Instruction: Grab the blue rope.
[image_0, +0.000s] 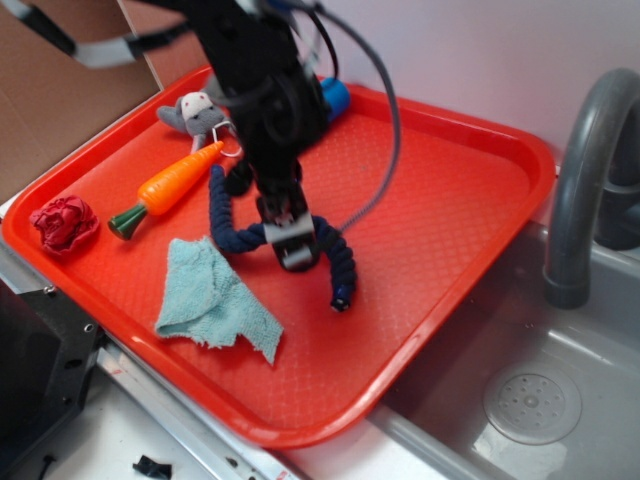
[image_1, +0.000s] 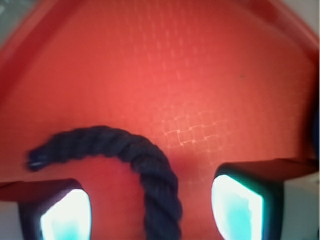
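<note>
1. Rope work on a red tray (image_0: 470, 160): I have the gripper (image_0: 290, 245) low over the blue rope (image_0: 335, 262) at centre frame in the exterior view, the arm coming down from the upper left.

2. Seen from the wrist, the pincer stands wide, its two pale pads (image_1: 65, 215) at the lower left and lower right corners with red tray showing between them; it holds nothing that I can see.

3. In that wrist view the rope (image_1: 150, 165) rises from the bottom edge between the pads, about midway, then bends over towards the left and ends at a capped tip at mid-left.

4. I judge the jaws are set astride a fairly straight run of cord so that closing would pinch it across its thickness and not along it.

5. Outside, the rope sprawls in an S across the tray's middle, one end by the carrot's tip, the other ending in a shiny tip below and right of the gripper.

6. Clutter sits clear of the grasp: a teal cloth (image_0: 215, 300) at lower left lies just beside the rope, a toy carrot (image_0: 175, 182) and a grey plush toy (image_0: 195, 112) to the upper left, a crumpled red object (image_0: 63, 222) at far left.

7. I cannot tell from either view whether the pads touch the tray yet.
</note>
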